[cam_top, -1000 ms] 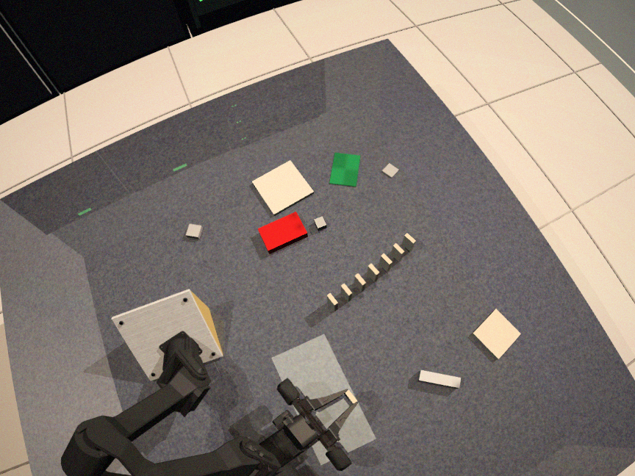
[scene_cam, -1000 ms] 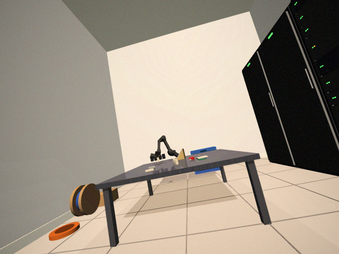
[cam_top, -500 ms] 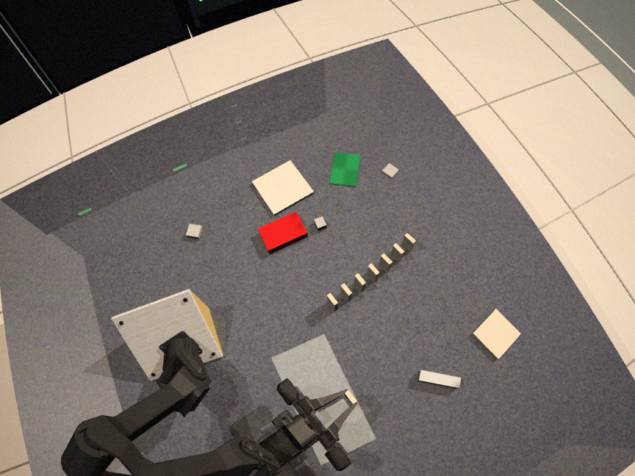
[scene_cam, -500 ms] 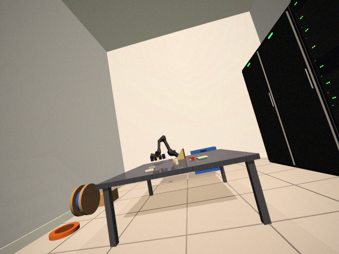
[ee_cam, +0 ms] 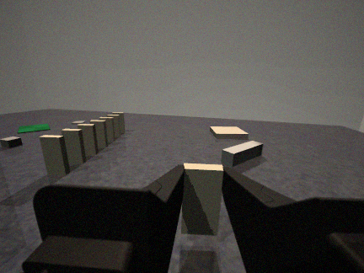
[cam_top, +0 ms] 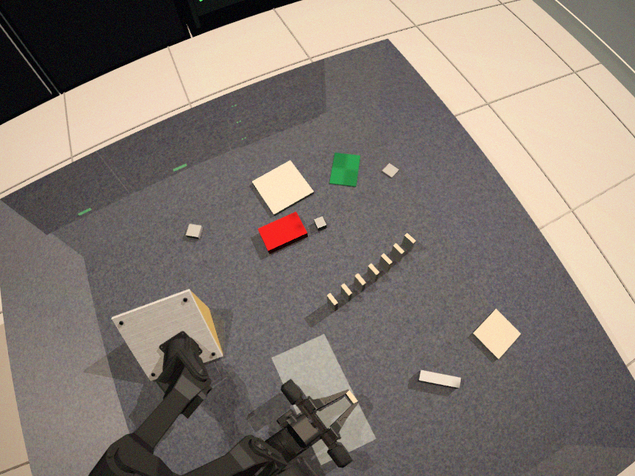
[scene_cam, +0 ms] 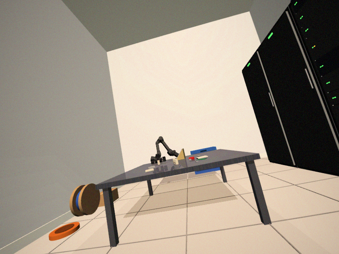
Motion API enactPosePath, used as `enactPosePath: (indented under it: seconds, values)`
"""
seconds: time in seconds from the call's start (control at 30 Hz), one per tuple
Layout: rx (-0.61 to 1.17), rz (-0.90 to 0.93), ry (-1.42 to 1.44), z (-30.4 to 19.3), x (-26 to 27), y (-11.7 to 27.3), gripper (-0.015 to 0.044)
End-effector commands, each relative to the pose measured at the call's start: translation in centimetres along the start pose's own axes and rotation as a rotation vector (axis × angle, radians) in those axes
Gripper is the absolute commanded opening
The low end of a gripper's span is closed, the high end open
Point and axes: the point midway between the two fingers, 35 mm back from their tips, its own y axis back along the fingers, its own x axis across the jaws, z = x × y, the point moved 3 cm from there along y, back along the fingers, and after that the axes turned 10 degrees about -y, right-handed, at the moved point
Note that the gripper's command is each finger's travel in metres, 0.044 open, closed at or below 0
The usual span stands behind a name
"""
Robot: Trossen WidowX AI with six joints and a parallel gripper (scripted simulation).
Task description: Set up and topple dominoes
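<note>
Honestly, the gripper has the loose domino pinched upright, near and well apart from the standing row. Best bet: square it to the near end, match the spacing, lower gently, then release straight.

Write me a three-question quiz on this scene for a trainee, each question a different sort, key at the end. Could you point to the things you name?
1. True or false: the red block (cam_top: 282,231) (scene_cam: 191,158) lies between the fingers of the gripper (cam_top: 353,397) (scene_cam: 158,161) (ee_cam: 203,198).
2. Multiple choice: how many dominoes stand in the row (cam_top: 373,272) (ee_cam: 87,139)?
a) five
b) seven
c) ten
3. Fill in the blank: in the top view, the flat green piece (cam_top: 345,169) (ee_cam: 34,128) lies between a large cream square (cam_top: 282,186) and a small ______ block (cam_top: 390,170).

Key: 1. false; 2. b; 3. grey
</note>
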Motion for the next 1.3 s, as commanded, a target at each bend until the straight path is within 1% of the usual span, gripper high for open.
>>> enactPosePath:
  seconds: [0.0,0.3,0.7,0.73,0.87,1.07,1.27]
  values:
    - [-0.004,0.002,0.003,-0.5,0.0,0.0,0.0107]
    - [-0.004,0.002,0.003,-0.5,0.0,0.0,0.0107]
    - [-0.004,0.002,0.003,-0.5,0.0,0.0,0.0422]
    - [-0.004,0.002,0.003,-0.5,0.0,0.0,0.044]
    - [-0.003,0.003,0.003,0.0,0.0,-0.1,0.044]
    - [-0.002,0.0,-0.002,4.3,0.8,0.0,0.044]
    - [0.02,0.019,-0.041,4.5,0.8,-0.6,0.044]
